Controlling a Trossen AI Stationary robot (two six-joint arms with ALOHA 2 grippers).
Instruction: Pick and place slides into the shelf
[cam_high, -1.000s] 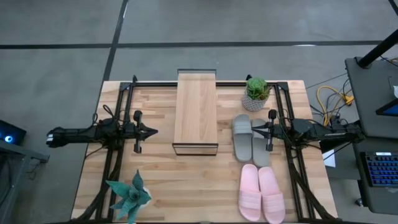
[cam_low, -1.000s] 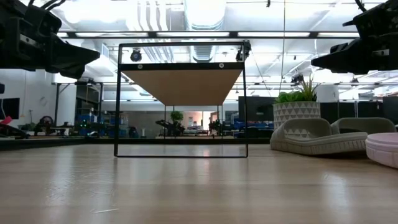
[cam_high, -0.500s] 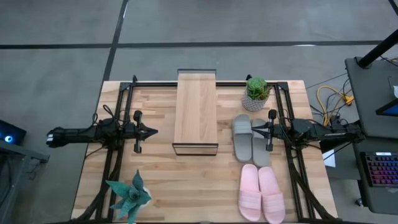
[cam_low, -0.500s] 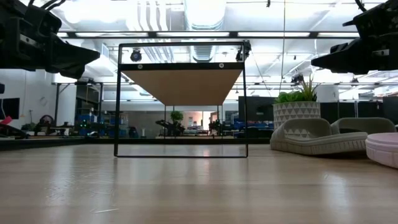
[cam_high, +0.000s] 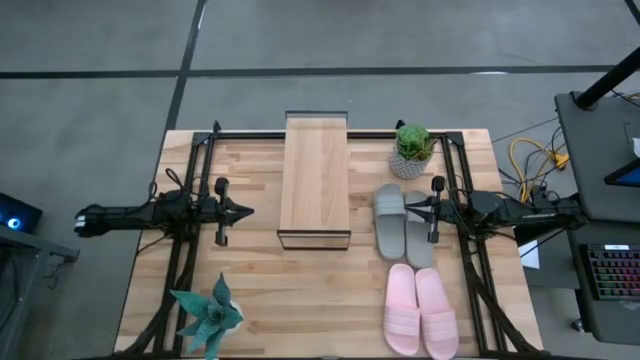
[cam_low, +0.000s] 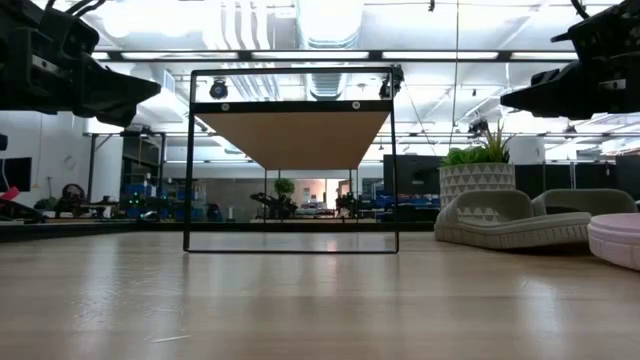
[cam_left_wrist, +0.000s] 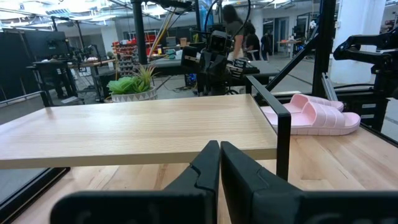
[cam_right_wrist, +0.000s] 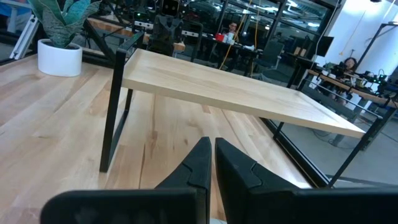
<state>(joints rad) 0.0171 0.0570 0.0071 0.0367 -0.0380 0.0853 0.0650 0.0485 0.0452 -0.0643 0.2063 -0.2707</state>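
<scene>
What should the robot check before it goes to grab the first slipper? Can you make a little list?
1. Left gripper empty and shut, beside the shelf: ok.
2. Right gripper empty and shut, above the grey slides: ok for position, not ok for grabbing; it must open first.
3. All four slides on the table, none on the shelf: ok. The pink slides lie near the front edge.
4. Space under the shelf's plank free: ok in the low view.
5. Potted plant close to the grey slides, could be bumped: cannot tell.
6. Spiky plant away from the slides: ok.
</scene>
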